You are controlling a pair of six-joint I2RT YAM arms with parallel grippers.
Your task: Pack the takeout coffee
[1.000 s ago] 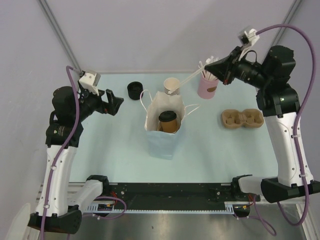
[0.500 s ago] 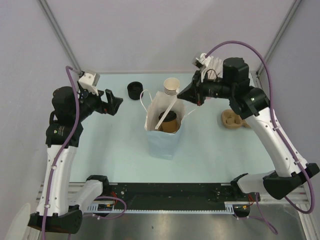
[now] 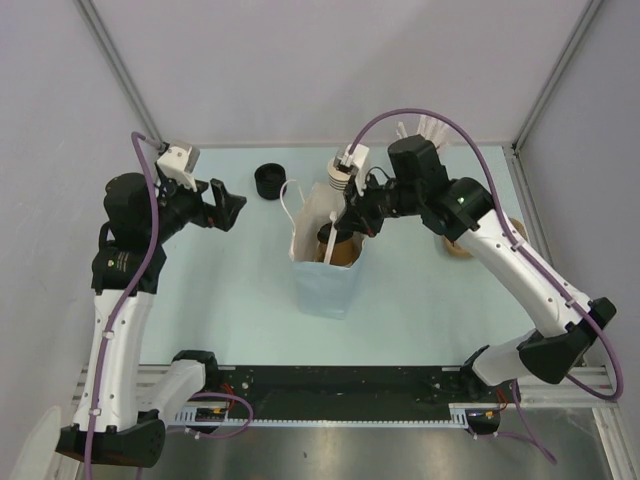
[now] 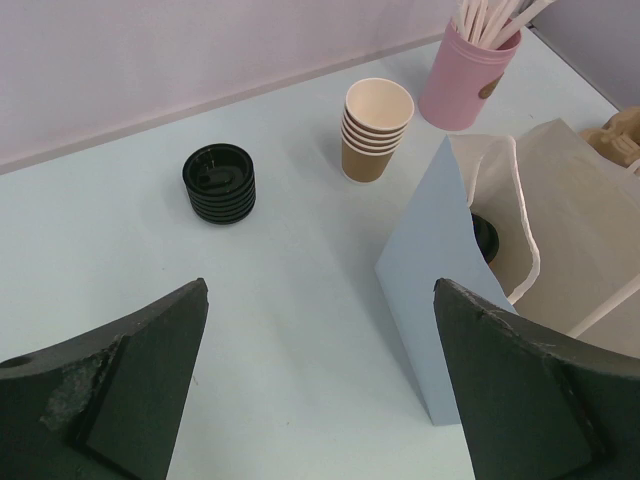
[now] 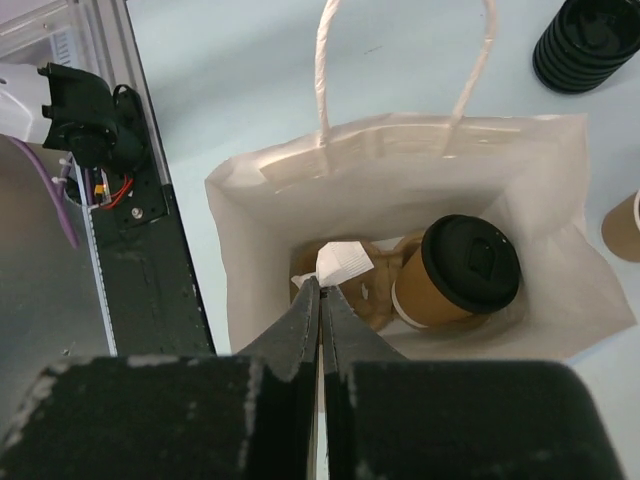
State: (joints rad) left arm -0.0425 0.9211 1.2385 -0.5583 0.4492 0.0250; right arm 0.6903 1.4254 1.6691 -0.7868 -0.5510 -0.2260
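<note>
The takeout coffee (image 3: 341, 246) (image 5: 456, 277), a brown paper cup with a black lid, stands inside the open paper bag (image 3: 322, 291) (image 5: 262, 205) at mid-table. In the left wrist view only a sliver of its lid (image 4: 484, 238) shows past the bag (image 4: 437, 300). My right gripper (image 3: 351, 214) (image 5: 320, 287) hangs over the bag's mouth, shut on a thin white stick (image 3: 328, 240) (image 5: 341, 263) that points down into the bag beside the cup. My left gripper (image 3: 232, 208) (image 4: 320, 288) is held open and has nothing in it, off to the left of the bag.
A stack of black lids (image 3: 269, 180) (image 4: 220, 183) (image 5: 590, 42) and a stack of lidless brown cups (image 4: 377, 130) stand behind the bag. A pink cup of white sticks (image 4: 468, 78) is at the back right. A cardboard cup carrier (image 3: 458, 245) lies right, partly under the right arm.
The right arm swung left from the pink cup, carrying the white stick, and now holds it down into the bag's mouth. The left arm has not moved.
</note>
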